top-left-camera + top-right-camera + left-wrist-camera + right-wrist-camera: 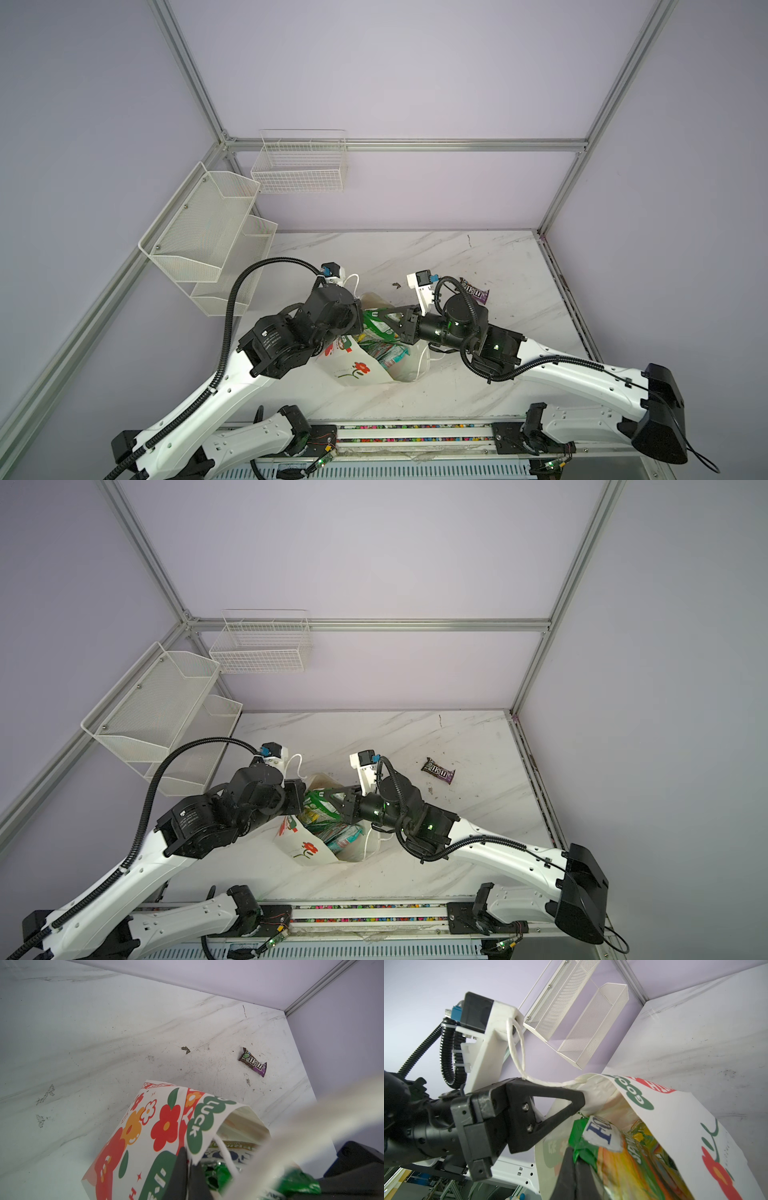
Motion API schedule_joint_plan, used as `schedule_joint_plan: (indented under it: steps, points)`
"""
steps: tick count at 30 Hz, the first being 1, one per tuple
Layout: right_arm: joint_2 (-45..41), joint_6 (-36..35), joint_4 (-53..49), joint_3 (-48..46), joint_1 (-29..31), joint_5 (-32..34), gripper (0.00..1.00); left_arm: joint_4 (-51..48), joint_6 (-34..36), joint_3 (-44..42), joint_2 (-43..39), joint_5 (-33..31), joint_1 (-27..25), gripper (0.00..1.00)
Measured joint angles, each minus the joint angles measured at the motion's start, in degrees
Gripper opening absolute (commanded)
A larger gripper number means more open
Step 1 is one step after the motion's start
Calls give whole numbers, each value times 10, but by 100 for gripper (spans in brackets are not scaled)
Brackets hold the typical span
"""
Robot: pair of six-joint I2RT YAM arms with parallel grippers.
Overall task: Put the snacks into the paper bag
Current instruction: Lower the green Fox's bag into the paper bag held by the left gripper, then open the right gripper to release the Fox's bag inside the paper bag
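Pinching the rim of the paper bag (158, 1126) mid-worktop, left end effector (187, 1159) is clamped shut on the paper; right end effector (574, 1157) is closed on the green-yellow packet (623, 1157) at the bag's mouth, teal packet (390, 357) inside. Packets look light, soft, glossy, probably slippery, so grab a crimped end seam; bag paper is thin and should crumple or tip if tugged. Farther back the M&M's packet (252, 1061) lies loose on the worktop (478, 257), well apart from the bag: right wrist view misses it, but that view shows the cord handle (521, 1057) looped around the left wrist-camera mount (500, 1022).
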Motion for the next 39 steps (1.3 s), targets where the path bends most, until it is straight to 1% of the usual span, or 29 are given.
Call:
schedule_joint_plan:
  steps: [16, 19, 20, 22, 24, 28, 32, 36, 39]
  points:
    - [46, 10, 22, 14, 0, 0, 0, 0, -3, -7, -13, 0, 2, 0]
    - [49, 12, 24, 15, 0, -1, 48, -2, -3, -7, -15, 0, 2, 0]
    - [49, 13, 27, 15, 0, -3, 55, -2, -4, -7, -15, 0, 2, 0]
    - [49, 10, 33, 18, 0, -9, 63, -2, -4, -8, -15, 1, 2, 0]
    - [47, 8, 35, 23, 0, -11, 66, -3, -6, -8, -15, 2, 2, 0]
    - [25, 2, 31, 26, 0, -10, 67, -3, -7, -8, -15, 2, 2, 0]
    - [-11, -10, 16, 26, 0, 5, 69, -3, -7, -8, -15, 2, 2, 0]
    - [-48, -22, -25, 28, 0, 31, 71, -2, -7, -8, -15, 2, 2, 0]
    - [-80, -32, -75, 28, 0, 59, 73, -2, -7, -8, -15, 2, 2, 0]
